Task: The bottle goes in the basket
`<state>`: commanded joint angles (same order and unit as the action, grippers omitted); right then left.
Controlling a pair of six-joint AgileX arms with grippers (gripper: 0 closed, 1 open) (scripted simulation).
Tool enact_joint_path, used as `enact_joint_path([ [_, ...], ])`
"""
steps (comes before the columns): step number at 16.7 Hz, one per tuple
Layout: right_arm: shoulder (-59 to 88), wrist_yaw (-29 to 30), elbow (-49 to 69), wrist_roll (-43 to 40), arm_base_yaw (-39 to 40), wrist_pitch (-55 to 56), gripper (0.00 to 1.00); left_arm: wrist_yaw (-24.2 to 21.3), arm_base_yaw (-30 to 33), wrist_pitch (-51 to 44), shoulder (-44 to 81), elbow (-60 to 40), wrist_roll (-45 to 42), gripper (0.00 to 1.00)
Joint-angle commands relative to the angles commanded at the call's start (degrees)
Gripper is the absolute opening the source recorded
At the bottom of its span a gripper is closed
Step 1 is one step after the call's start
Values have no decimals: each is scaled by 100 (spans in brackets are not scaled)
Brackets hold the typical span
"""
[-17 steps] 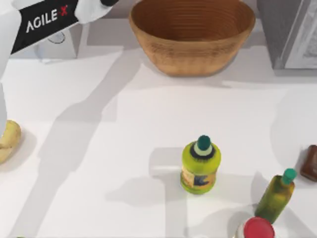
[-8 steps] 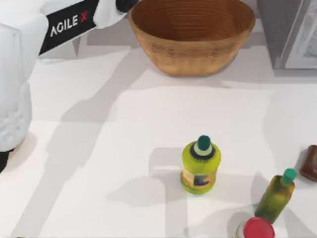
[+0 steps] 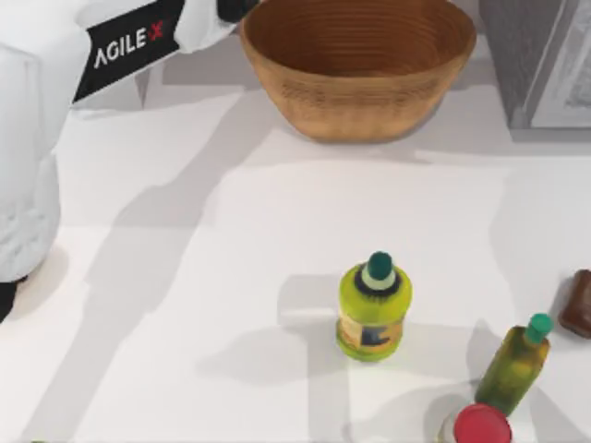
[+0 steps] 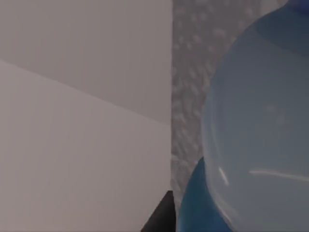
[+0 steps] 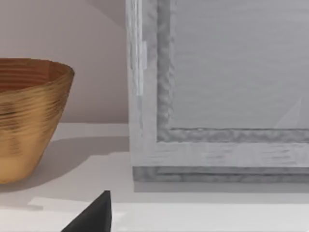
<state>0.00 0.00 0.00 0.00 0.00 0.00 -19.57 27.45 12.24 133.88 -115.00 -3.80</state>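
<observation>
**Bottle close to left wrist cam, pincer hidden**

Top view: left arm [image 3: 120, 46] comes in from the top-left corner, white casing w/ black AgileX band, its far end cut off by the frame edge right beside the basket [image 3: 360, 65] rim. Left pincer itself is out of frame there, so can't tell if it's spread or pinching anything.

Left wrist view: the bottle [image 4: 256, 125] looms very close, clear rounded body w/ dark blue part low down; cap and label are out of view. A small dark wedge at the frame edge next to it is too cropped to identify. Behind: pale wall and a grey speckled panel.

Basket sits at the far-middle of the tabletop [image 3: 231, 305], upright, wide mouth up; top rim clipped by the frame; inside looks bare as far as visible.

Right wrist view: basket [image 5: 29, 121] side-on, next to a grey framed box [image 5: 217, 96]. One dark tip shows at the edge; right pincer state can't be told.

Elsewhere on tabletop: squat yellow-green bottle [image 3: 374, 309] upright near centre-front; slim olive-green bottle [image 3: 515, 365] at right-front; red cap [image 3: 482, 426] partly cut off at the bottom; brown object [image 3: 579, 303] cut off at the right edge.
</observation>
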Motion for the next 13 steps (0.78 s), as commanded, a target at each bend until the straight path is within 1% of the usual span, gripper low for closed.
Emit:
enact_joint_path([
  [7,0,0,0,0,0,0,100,0,0,0,0,0,0,98],
  [8,0,0,0,0,0,0,100,0,0,0,0,0,0,100],
  [13,0,0,0,0,0,0,100,0,0,0,0,0,0,100],
])
